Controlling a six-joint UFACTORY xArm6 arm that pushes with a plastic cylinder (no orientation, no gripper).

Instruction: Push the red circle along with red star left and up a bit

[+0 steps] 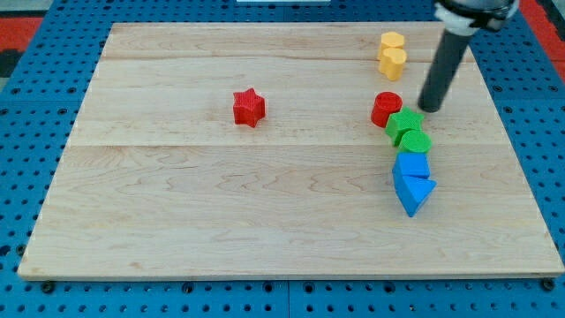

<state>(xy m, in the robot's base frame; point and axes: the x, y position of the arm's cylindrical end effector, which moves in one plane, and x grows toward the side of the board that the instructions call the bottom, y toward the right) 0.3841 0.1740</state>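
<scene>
The red circle (386, 109) sits right of the board's middle, touching a green star (404, 124) at its lower right. The red star (249, 107) lies well apart to the left, near the board's centre-left. My tip (430, 108) is at the end of a dark rod coming down from the view's top right. It stands just right of the red circle, a small gap away, and just above-right of the green star.
Two yellow blocks (393, 54) stack up above the red circle. Below the green star lie a green circle (415, 141), a blue block (412, 165) and a blue triangle (414, 193) in a column. The wooden board (177, 221) rests on a blue pegboard.
</scene>
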